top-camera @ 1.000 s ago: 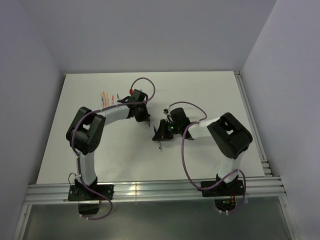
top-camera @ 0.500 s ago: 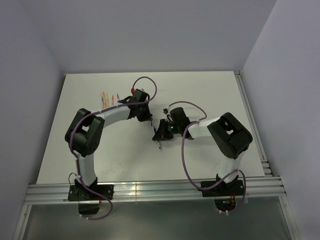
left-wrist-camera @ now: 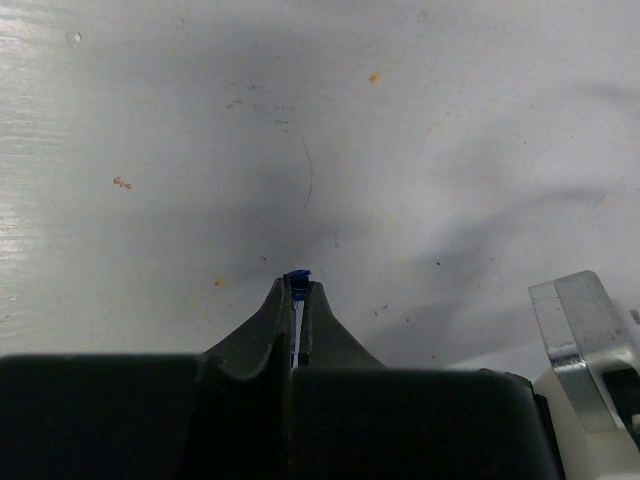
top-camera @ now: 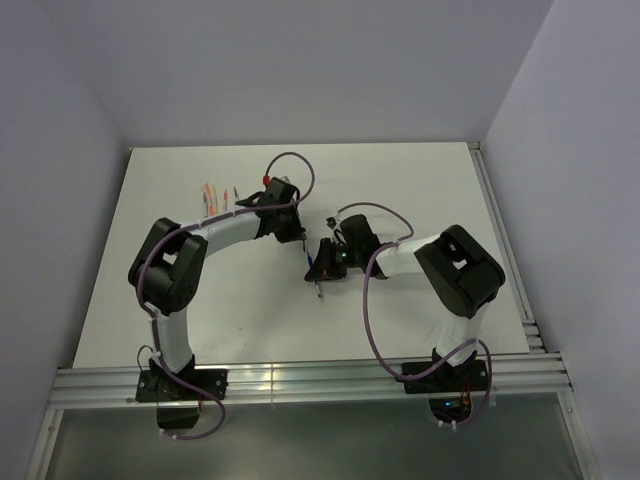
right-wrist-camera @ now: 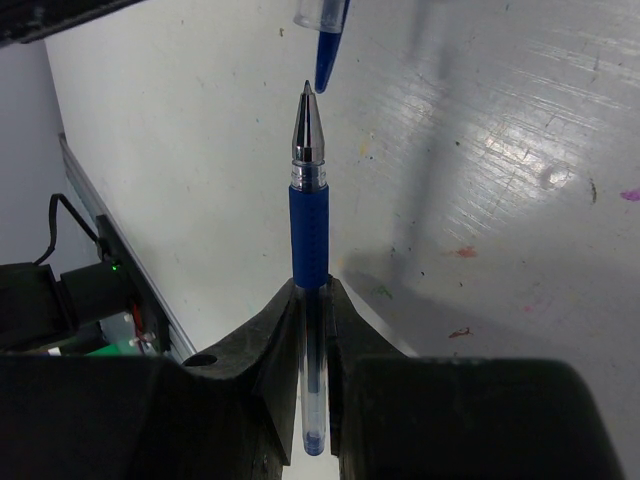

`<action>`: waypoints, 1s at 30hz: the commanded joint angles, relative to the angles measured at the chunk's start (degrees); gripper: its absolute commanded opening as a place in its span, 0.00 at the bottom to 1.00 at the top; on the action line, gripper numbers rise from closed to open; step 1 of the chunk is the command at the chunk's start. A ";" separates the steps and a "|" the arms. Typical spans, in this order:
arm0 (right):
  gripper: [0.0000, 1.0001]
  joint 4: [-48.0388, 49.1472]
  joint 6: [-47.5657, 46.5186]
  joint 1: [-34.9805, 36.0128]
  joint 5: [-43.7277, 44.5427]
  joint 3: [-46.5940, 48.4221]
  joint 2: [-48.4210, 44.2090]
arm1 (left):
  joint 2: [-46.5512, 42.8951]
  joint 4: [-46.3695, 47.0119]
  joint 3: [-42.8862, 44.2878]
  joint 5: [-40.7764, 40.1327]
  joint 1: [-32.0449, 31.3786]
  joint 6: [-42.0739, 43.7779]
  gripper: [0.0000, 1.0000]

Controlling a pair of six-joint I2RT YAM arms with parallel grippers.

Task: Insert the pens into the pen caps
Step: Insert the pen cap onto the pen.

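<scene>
Jaws of my right hand (right-wrist-camera: 310, 292) are clamped on a dark blue pen (right-wrist-camera: 309, 235), gripping its clear barrel just behind the blue rubber sleeve. The metal tip points away from the wrist camera. Just past that tip, a little to its right and not touching it, hangs the cap (right-wrist-camera: 325, 42): a clear tube with a blue clip, cut off by the top edge of the right wrist view. My left hand (left-wrist-camera: 296, 292) is closed tight on that cap, and only a small blue end shows beyond its fingertips, held above the bare white table (top-camera: 430, 190). From overhead I see the two hands facing each other near the middle of the table, the left one farther from the bases and the right one nearer, with the pen slanting down toward the near edge. I cannot tell from that height how well pen and cap line up. Well apart from both hands, at the far left of the table, the loose pens (top-camera: 210, 192) lie in a small cluster of orange, red and yellow.
</scene>
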 commanded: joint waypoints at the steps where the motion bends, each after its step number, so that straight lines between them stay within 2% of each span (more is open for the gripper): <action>1: 0.00 0.81 -0.52 0.43 0.32 1.87 0.27 | -3.73 0.87 1.34 0.79 -0.58 -0.09 0.00; 30: 0.00 -0.69 -1.31 0.35 1.99 0.82 -3.59 | -4.88 0.96 -1.12 -0.09 -1.72 0.35 0.00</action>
